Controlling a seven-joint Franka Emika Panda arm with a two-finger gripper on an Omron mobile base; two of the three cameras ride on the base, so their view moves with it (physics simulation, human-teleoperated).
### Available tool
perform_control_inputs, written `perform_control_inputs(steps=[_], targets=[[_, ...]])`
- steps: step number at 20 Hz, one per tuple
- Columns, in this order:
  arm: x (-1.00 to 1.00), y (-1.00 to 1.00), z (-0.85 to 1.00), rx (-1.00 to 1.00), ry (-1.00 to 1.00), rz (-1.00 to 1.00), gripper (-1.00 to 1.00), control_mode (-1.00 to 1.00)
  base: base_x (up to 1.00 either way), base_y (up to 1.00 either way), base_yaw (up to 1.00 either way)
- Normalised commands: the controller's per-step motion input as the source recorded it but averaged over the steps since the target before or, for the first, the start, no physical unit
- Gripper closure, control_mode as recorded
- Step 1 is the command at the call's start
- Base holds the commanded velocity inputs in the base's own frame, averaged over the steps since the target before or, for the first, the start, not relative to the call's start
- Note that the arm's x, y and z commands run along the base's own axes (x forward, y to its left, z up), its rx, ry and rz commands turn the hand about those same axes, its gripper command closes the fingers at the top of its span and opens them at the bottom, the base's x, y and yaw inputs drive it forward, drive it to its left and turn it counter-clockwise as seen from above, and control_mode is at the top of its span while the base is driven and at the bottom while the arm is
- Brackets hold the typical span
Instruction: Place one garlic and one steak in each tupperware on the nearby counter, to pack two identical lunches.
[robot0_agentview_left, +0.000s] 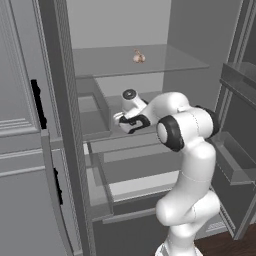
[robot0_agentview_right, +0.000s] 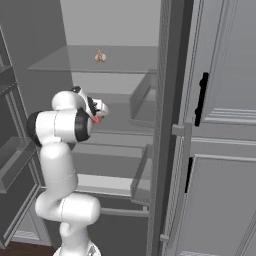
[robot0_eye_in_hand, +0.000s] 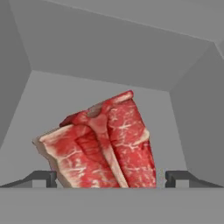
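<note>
One garlic bulb (robot0_agentview_left: 139, 57) sits on the upper glass shelf (robot0_agentview_left: 165, 62) of the open fridge, and one raw steak (robot0_eye_in_hand: 103, 142) lies lower down inside, red and marbled with a pale bone running through it. I count one robot arm (robot0_agentview_left: 187, 150) with one gripper (robot0_eye_in_hand: 106, 178), and two dark fingertips (robot0_eye_in_hand: 41, 178) at the steak's sides. On the cabinet doors beside the fridge there are two black bar handles (robot0_agentview_right: 201, 98), one above the other.
</note>
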Motion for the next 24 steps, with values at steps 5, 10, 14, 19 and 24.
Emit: perform_control_inputs(steps=[5, 10, 14, 19, 24], targets=[[-0.04, -0.09, -0.19, 0.00, 0.06, -0.10, -1.00, -1.00, 0.00, 0.00, 0.00], [-0.02, 0.14, -0.15, 0.00, 0.14, -0.03, -1.00, -1.00, 0.00, 0.00, 0.00], [-0.01, 0.00, -0.58, 0.00, 0.32, 0.00, -1.00, -1.00, 0.00, 0.00, 0.00], [-0.09, 0.00, -0.73, 0.00, 0.28, 0.00, 1.00, -1.00, 0.00, 0.00, 0.00], [-0.29, 0.12, -0.50, -0.03, -0.05, -0.01, 1.00, -1.00, 0.00, 0.00, 0.00]])
